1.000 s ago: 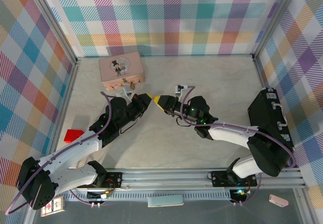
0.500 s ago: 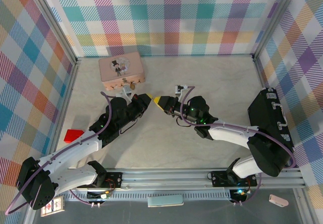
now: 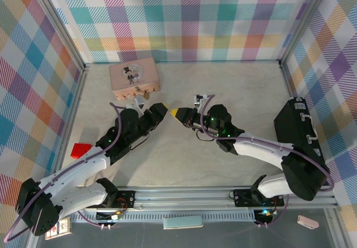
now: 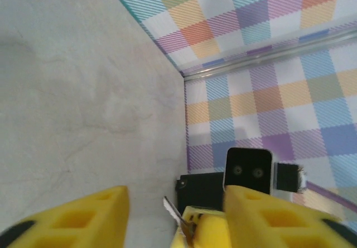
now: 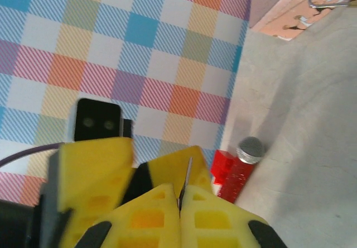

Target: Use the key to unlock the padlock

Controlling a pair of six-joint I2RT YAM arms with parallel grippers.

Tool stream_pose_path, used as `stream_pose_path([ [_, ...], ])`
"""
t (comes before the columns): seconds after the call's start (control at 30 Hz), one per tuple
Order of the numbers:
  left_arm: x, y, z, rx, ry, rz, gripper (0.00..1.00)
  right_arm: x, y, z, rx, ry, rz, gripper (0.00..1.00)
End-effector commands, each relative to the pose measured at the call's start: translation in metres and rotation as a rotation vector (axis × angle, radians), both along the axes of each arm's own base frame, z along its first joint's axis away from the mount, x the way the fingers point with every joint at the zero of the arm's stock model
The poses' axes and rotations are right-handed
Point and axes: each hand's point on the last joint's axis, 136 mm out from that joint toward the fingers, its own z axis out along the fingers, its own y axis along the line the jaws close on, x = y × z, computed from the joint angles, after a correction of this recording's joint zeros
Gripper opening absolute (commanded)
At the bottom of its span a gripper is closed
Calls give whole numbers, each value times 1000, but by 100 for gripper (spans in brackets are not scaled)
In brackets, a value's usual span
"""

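Two grippers, left gripper (image 3: 160, 109) and right gripper (image 3: 174, 113); one key (image 5: 183, 187), between the right jaws; one padlock (image 3: 145, 94) and one pink tin (image 3: 134, 76) beyond them; one red block (image 3: 81, 149); one black case (image 3: 298, 126).

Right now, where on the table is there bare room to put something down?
Bare: the far right stretch between the pink tin and the black case, and the near middle of the table. Crowded: in front of the tin, where the left gripper and right gripper meet by the padlock.
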Motion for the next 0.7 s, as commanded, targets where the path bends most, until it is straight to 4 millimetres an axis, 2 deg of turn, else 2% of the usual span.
stream_pose_path([
  [0.0, -6, 17, 7, 69, -65, -40, 57, -1, -9, 3, -121, -114, 10, 0],
  [0.13, -7, 21, 5, 113, -64, -123, 62, -8, -14, 9, -162, -240, 32, 0],
  [0.27, -12, 7, 4, 104, -69, -232, 62, -16, -12, 26, -143, -373, 67, 0],
  [0.4, -13, -2, 12, 67, -101, -282, 62, -25, -6, 38, -97, -482, 119, 0],
  [0.67, -21, -18, 20, 8, -138, -366, 59, -30, 2, 43, -54, -581, 149, 0],
])
